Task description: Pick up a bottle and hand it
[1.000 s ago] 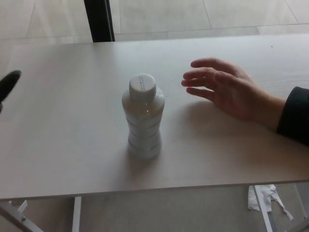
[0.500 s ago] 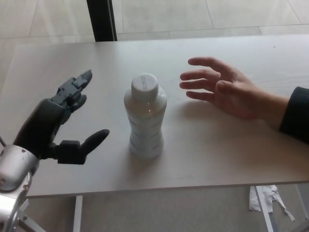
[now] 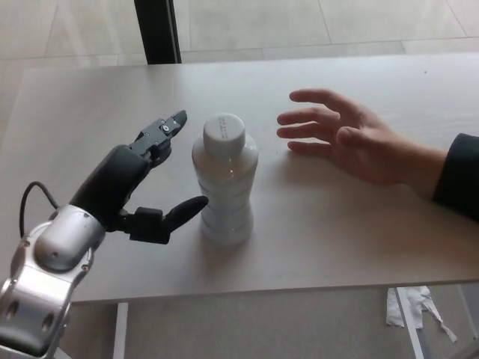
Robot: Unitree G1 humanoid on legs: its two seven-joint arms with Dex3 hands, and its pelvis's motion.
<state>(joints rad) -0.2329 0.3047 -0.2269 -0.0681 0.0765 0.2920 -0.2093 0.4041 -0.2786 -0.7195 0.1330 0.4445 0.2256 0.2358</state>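
A white ribbed bottle (image 3: pixel 224 191) with a white screw cap stands upright in the middle of the pale table (image 3: pixel 90 97). My left hand (image 3: pixel 138 183) is just to its left, open, with the thumb reaching toward the bottle's lower part and the fingers stretched beside its shoulder. I cannot tell whether the thumb tip touches the bottle. A person's open hand (image 3: pixel 344 142), palm up, is held above the table to the right of the bottle, with a dark sleeve (image 3: pixel 458 176) at the edge. My right hand does not show.
A dark post (image 3: pixel 157 30) rises behind the table's far edge. The table's front edge runs across the lower part of the view, with a table leg (image 3: pixel 120 329) and white scraps (image 3: pixel 408 307) on the floor below.
My left hand has come in from the left and moved right, up close to the bottle. The bottle and the person's hand have stayed in place.
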